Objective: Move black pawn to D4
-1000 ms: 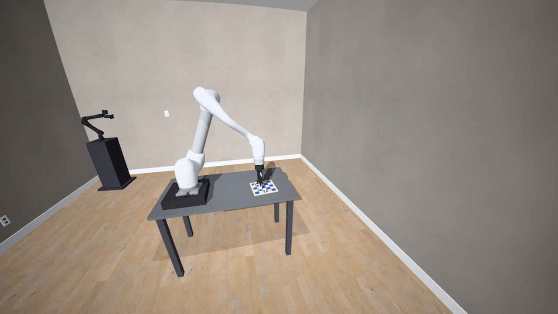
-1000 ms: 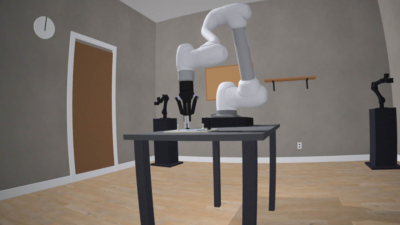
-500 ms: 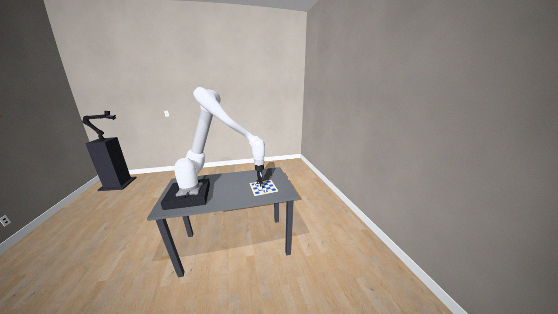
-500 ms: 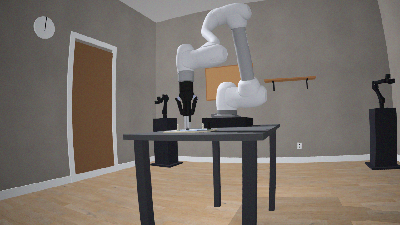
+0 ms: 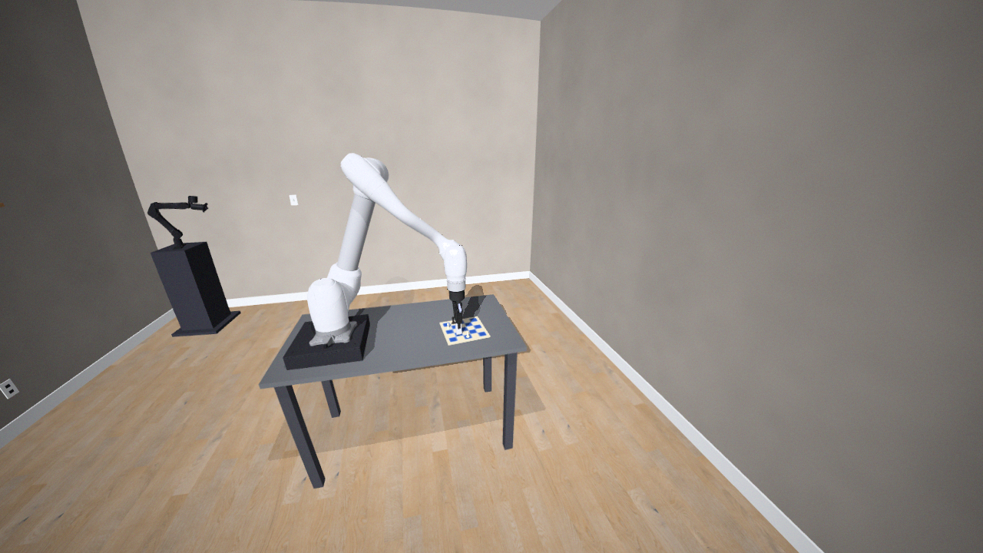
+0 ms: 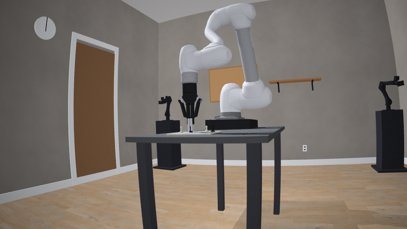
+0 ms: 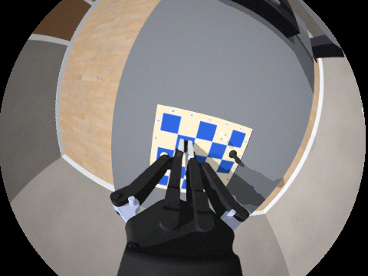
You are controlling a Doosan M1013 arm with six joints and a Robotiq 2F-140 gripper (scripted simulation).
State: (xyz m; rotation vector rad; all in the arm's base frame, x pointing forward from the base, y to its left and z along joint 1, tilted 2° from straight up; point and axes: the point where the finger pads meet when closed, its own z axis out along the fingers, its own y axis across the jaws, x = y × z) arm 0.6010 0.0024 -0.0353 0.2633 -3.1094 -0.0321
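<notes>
The blue and cream chessboard [image 5: 465, 330] lies on the grey table, near its right end. My gripper [image 6: 189, 125] points straight down over the board, with its fingertips close to the surface. The fingers are shut on a small dark piece, the black pawn [image 6: 190, 129], which stands on the board between the tips. In the wrist view the shut fingers hide that piece; they are over the left middle of the board [image 7: 199, 146]. I cannot read the square letters.
Another dark piece [image 7: 232, 155] stands near the board's right edge in the wrist view, and it shows in the exterior view as well [image 6: 212, 128]. Two white pieces [image 6: 181, 129] [image 6: 206, 128] stand either side of the gripper. The arm's black base [image 5: 326, 342] sits at the table's left end.
</notes>
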